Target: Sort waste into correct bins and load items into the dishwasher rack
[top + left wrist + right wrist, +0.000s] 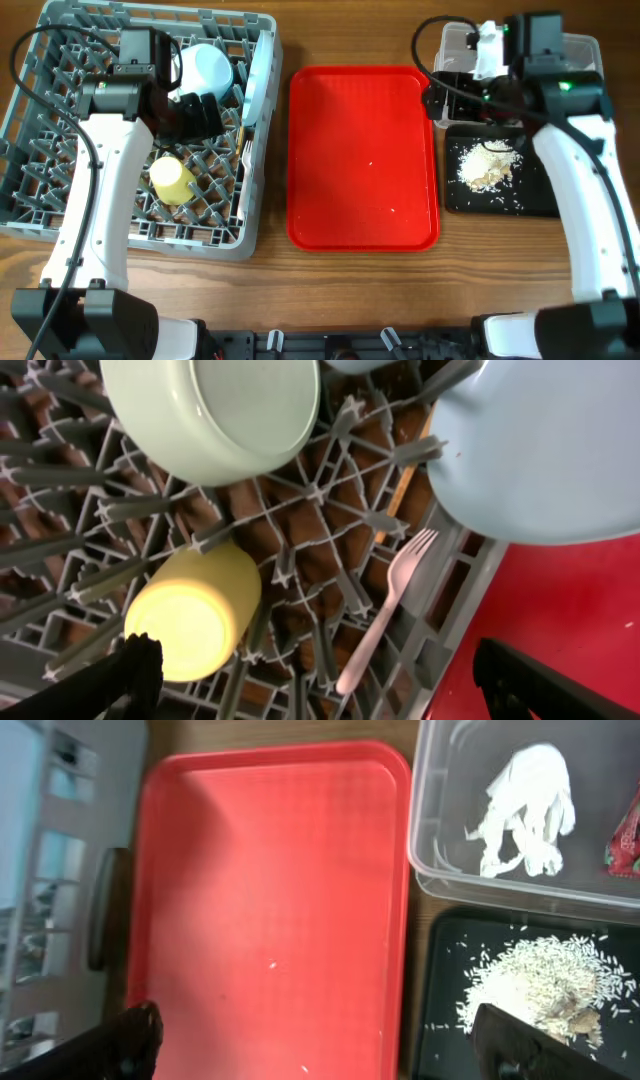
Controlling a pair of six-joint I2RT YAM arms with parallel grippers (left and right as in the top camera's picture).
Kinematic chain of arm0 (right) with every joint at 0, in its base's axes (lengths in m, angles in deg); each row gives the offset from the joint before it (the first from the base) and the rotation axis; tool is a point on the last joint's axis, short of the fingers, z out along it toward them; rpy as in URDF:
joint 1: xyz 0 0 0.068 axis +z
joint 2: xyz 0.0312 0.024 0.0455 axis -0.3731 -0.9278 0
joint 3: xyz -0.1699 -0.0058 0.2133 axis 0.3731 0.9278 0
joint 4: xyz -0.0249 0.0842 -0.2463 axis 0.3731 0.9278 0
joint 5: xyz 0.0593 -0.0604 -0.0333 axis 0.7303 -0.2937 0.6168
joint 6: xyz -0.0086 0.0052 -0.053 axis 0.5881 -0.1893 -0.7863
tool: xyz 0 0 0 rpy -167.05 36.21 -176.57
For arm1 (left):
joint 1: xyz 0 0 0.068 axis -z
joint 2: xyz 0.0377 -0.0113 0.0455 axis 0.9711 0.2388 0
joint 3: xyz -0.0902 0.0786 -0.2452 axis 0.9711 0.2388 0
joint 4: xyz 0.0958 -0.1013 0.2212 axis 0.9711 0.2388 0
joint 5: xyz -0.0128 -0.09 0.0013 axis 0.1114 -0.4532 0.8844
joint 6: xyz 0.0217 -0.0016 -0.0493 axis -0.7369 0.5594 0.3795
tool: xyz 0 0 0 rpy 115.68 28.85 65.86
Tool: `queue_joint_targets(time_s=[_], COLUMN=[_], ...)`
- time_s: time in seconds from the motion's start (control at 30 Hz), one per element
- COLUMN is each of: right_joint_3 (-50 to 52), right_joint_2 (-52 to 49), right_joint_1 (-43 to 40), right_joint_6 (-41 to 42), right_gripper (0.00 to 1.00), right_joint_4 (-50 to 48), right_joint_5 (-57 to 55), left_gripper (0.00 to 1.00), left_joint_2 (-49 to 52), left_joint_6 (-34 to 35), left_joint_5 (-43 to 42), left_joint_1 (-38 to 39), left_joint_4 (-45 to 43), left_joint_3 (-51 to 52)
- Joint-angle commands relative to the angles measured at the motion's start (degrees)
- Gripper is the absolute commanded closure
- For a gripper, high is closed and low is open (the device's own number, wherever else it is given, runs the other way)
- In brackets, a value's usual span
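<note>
The grey dishwasher rack [60,150] holds a yellow cup [172,178], a pale bowl [205,68] and a pale blue plate [258,85] on edge. The left wrist view shows the pale green bowl [220,410], plate [550,440], cup [195,610], white fork [385,610] and wooden chopsticks [405,480] among the pegs. My left gripper [195,110] [330,690] is open and empty above them. The clear tub [430,820] holds the tissue [525,805] and red wrapper [625,845]. The black tray [440,970] holds rice crumbs [540,985]. My right gripper [455,95] [320,1050] is open and empty.
The large red tray [365,160] [270,900] lies between the rack and the bins, with a few stray rice grains on it. Cables loop over the rack's far left and above the clear tub [455,40]. The black tray [455,195] sits just in front of the tub.
</note>
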Motion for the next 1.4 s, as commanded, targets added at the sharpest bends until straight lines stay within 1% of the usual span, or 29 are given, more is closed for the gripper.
queue_joint_targets(time_s=[0.0,0.07,0.17,0.2,0.3,0.37,0.4,0.5,0.87,0.9,0.93,0.97,1.0,1.1,1.17,1.27,1.33,1.37], right_joint_3=[-0.4,0.3,7.0,11.0,22.0,29.4,30.6,30.6,30.6,30.9,32.1,35.6,38.5,55.8,63.2,76.0,82.3,83.8], right_joint_2=[0.3,2.7,11.4,16.4,30.4,42.9,47.2,52.7,53.1,54.1,56.2,60.0,62.6,75.2,80.5,88.6,89.9,89.9], right_joint_1=[0.2,0.2,0.2,0.2,0.2,0.2,0.2,0.2,0.2,0.2,0.2,0.2,0.2,0.2,0.2,0.1,-1.1,-1.9], right_joint_6=[1.6,1.5,1.3,0.9,-0.1,0.0,-0.1,-0.1,-0.2,-2.2,-4.4,-6.2,-6.1,-6.1,-6.0,-6.0,-6.1,-6.2], right_gripper=[0.00,0.00,0.00,0.00,0.00,0.00,0.00,0.00,0.00,0.00,0.00,0.00,0.00,0.00,0.00,0.00,0.00,0.00], right_joint_4=[0.7,2.0,0.0,-2.0,-6.4,-5.5,-3.8,0.8,2.1,0.1,-4.0,-10.3,-14.2,-31.8,-39.3,-54.5,-64.1,-66.2], right_joint_5=[-1.8,-3.3,-5.6,-5.6,-6.1,-7.2,-7.3,-7.3,-7.4,-8.4,-8.3,-8.1,-8.1,-5.7,-5.1,-4.0,-2.4,-2.3], left_gripper=[0.00,0.00,0.00,0.00,0.00,0.00,0.00,0.00,0.00,0.00,0.00,0.00,0.00,0.00,0.00,0.00,0.00,0.00], left_joint_2=[-0.5,-4.3,-17.1,-23.6,-37.3,-48.7,-52.5,-55.6,-55.6,-55.6,-55.6,-55.6,-55.6,-55.6,-55.6,-55.6,-55.6,-55.6], left_joint_6=[0.2,0.0,-0.3,-0.3,-0.4,0.2,0.3,0.3,0.3,0.3,0.3,0.3,0.3,0.3,0.3,0.3,0.3,0.3], left_joint_5=[-0.7,-2.3,-4.1,-4.1,-5.8,-7.1,-7.1,-7.1,-7.1,-7.1,-7.1,-7.1,-7.1,-7.1,-7.1,-7.1,-7.1,-7.1], left_joint_1=[-0.1,-0.1,-0.1,-0.1,-0.1,-0.1,-0.1,-0.1,-0.1,-0.1,-0.1,-0.1,-0.1,-0.1,-0.1,-0.1,-0.1,-0.1], left_joint_4=[0.9,-0.5,-8.9,-12.0,-17.9,-20.7,-20.1,-17.1,-16.5,-16.5,-16.5,-16.5,-16.5,-16.5,-16.5,-16.5,-16.5,-16.5], left_joint_3=[1.0,4.9,17.6,23.1,32.5,38.6,39.9,39.9,39.9,39.9,39.9,39.9,39.9,39.9,39.9,39.9,39.9,39.9])
